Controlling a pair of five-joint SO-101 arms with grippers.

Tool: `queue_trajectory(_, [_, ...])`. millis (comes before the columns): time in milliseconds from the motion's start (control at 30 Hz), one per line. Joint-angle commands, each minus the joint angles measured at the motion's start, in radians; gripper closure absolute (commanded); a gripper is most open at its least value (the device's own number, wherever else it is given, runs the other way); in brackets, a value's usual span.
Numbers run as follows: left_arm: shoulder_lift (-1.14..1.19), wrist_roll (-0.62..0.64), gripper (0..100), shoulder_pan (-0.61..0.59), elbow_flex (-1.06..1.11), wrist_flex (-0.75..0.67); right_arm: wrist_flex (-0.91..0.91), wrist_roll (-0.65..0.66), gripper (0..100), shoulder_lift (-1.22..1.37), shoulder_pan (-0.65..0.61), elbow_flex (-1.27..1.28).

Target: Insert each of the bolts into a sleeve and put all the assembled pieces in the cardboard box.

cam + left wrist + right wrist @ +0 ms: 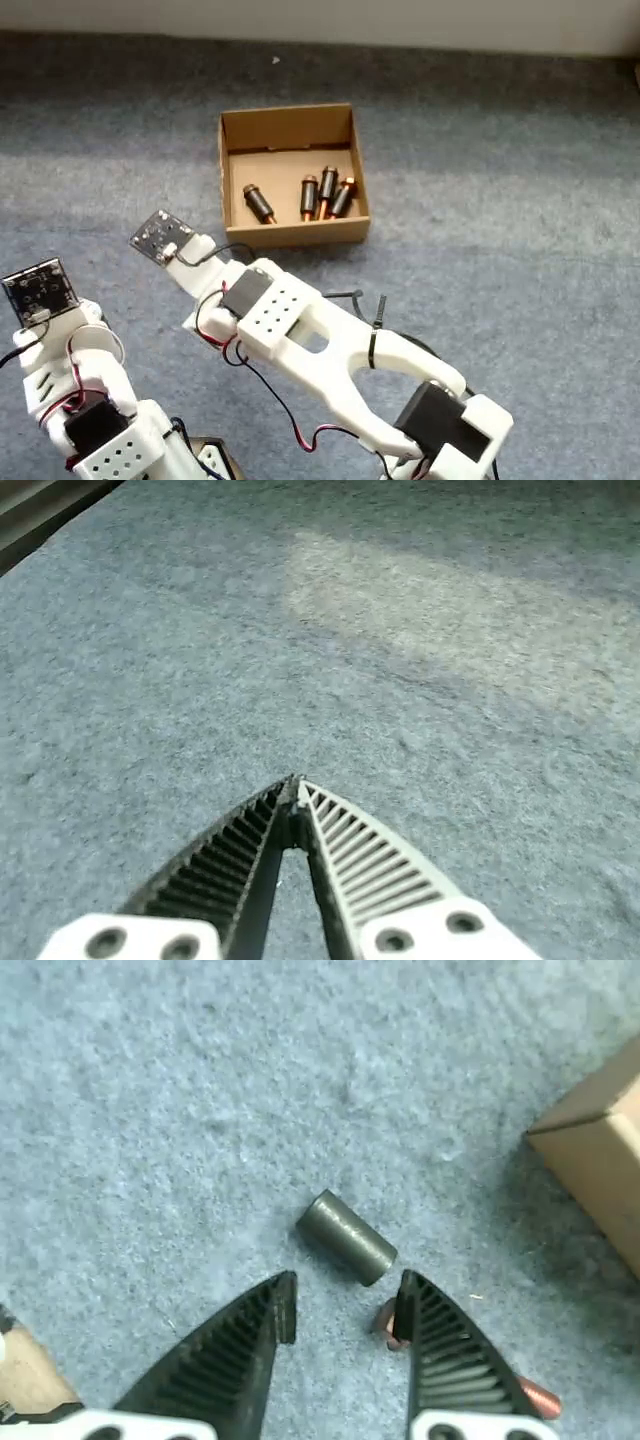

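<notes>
You see the cardboard box on the grey carpet, holding four assembled pieces: three lie side by side and one lies apart. Outside the box, near one of its corners, a loose dark sleeve lies on its side. A copper bolt lies just beside it, partly hidden. Your right jaws stand apart over both and grip nothing. Your left jaws are pressed together, empty, farther from the box.

2 white arms, black servos, red-and-black cables, dark ribbed pincer fingers.
</notes>
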Motion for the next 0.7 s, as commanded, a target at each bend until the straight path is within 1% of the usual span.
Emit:
queue_trajectory(0, [-0.008,0.009,99,-0.044,-0.018,0.029,-0.016,0.041,84.2,0.033,-0.031,-0.015])
queue_trajectory(133, [-0.008,0.006,99,-0.033,0.004,0.061,-0.013,0.120,84.2,0.143,-0.038,-0.035])
queue_trajectory(233, [-0.008,0.003,99,-0.025,0.015,0.061,-0.004,0.124,84.2,0.162,-0.038,-0.082])
queue_trajectory(333, [-0.008,-0.029,99,-0.013,0.018,0.068,0.067,0.126,84.2,0.162,-0.033,-0.143])
queue_trajectory(433, [-0.008,-0.029,99,0.021,0.033,0.063,0.136,0.126,84.2,0.168,-0.033,-0.222])
queue_trajectory(533, [-0.008,-0.031,99,0.024,0.036,0.063,0.156,0.129,84.2,0.168,-0.035,-0.269])
queue_trajectory(667, [-0.008,-0.031,99,0.024,0.038,0.063,0.151,0.232,84.2,0.193,-0.041,-0.286])
